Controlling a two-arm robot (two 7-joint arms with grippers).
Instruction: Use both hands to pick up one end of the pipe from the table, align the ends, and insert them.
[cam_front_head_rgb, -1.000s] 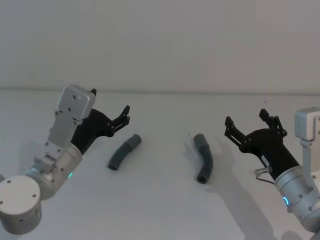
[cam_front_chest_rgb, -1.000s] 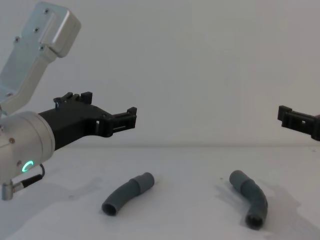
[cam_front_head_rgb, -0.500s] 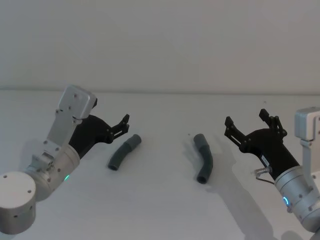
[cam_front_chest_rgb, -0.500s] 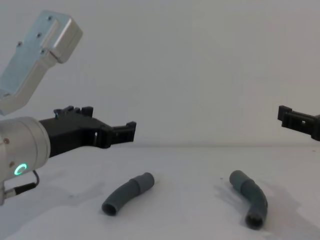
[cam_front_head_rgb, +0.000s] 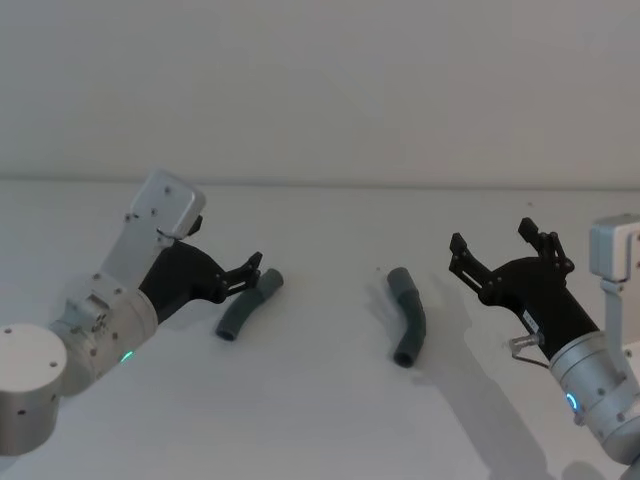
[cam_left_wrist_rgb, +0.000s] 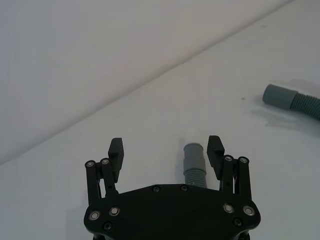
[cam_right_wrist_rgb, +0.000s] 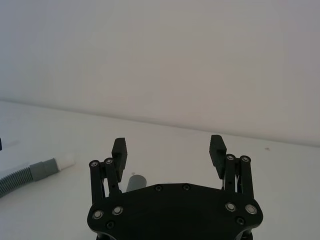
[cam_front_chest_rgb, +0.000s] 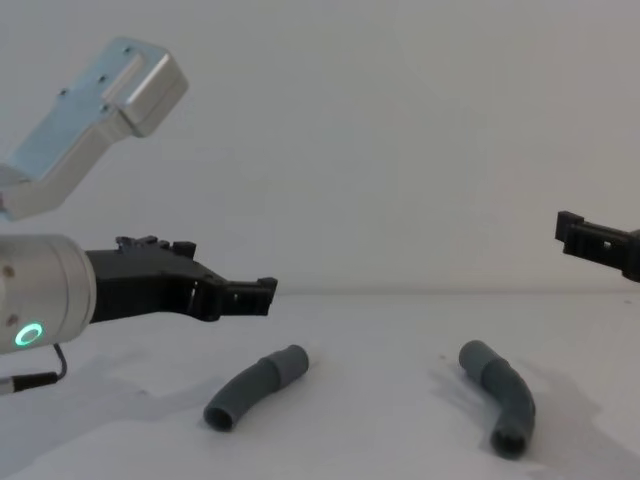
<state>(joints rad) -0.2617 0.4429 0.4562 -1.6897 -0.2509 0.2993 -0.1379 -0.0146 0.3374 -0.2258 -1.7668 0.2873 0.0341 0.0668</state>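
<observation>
Two bent dark-grey ribbed pipe pieces lie apart on the white table (cam_front_head_rgb: 320, 400). The left piece (cam_front_head_rgb: 248, 305) (cam_front_chest_rgb: 255, 387) shows its smooth end (cam_left_wrist_rgb: 194, 162) in the left wrist view, between the fingers and nearer one of them. My left gripper (cam_front_head_rgb: 254, 266) (cam_left_wrist_rgb: 165, 145) is open, low over that end, not touching it. The right piece (cam_front_head_rgb: 408, 315) (cam_front_chest_rgb: 500, 395) lies left of my right gripper (cam_front_head_rgb: 492, 238) (cam_right_wrist_rgb: 168, 143), which hovers open and empty. In the right wrist view the left piece (cam_right_wrist_rgb: 30, 172) ends in a plain grey tip (cam_right_wrist_rgb: 65, 162).
The white wall (cam_front_head_rgb: 320, 90) rises behind the table's far edge. Bare table lies between the two pieces and in front of them. The silver left arm (cam_front_chest_rgb: 90, 110) with its green ring light (cam_front_chest_rgb: 27, 335) stands large at the chest view's left.
My left arm has lowered a little, bringing its open gripper down towards the left piece's upper end. The right gripper and both pieces have not moved.
</observation>
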